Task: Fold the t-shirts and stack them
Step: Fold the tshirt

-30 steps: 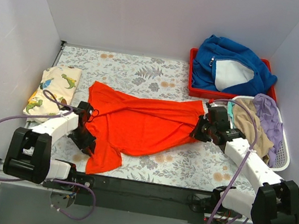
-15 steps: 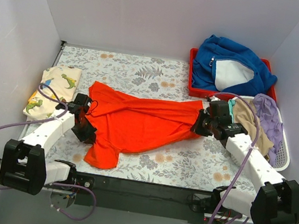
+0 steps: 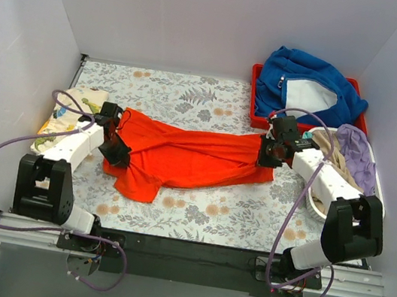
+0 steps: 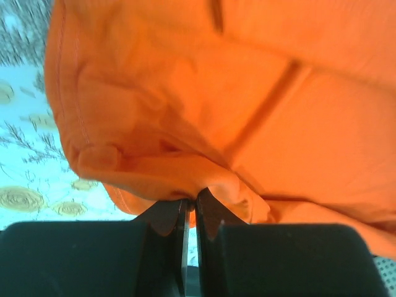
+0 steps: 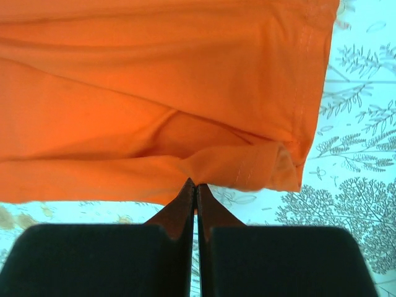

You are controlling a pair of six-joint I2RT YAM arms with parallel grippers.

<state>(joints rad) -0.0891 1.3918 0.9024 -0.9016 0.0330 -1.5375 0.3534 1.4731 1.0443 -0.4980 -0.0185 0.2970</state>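
Your left gripper [image 4: 190,207] has its jaws pressed together on a bunched fold of the orange-red t-shirt [image 3: 189,158]. The cloth puffs out right at the fingertips and rises from them to fill most of the left wrist view. The floral table cover [image 3: 192,94] shows only off to the left of those jaws.

Your right gripper [image 5: 195,189] is likewise pinched closed, on the shirt's lower edge. A stitched hem runs down just right of the jaws, with bare floral cover beyond it.

Only the overhead view gives you the whole shirt. It lies on the table, drawn out as a rumpled band between the two sets of jaws, with a loose lobe sagging from the left jaws toward the arm bases.

That view also shows the folded dinosaur-print t-shirt [image 3: 50,131], which neither wrist camera catches. It sits outboard of the left jaws, against the left wall and partly under the arm.

Past the right jaws sits a red tray [image 3: 253,97] holding a blue garment [image 3: 289,64]. Outboard of them is a white basket [image 3: 314,206] with purple cloth [image 3: 357,156] and beige cloth [image 3: 329,149].
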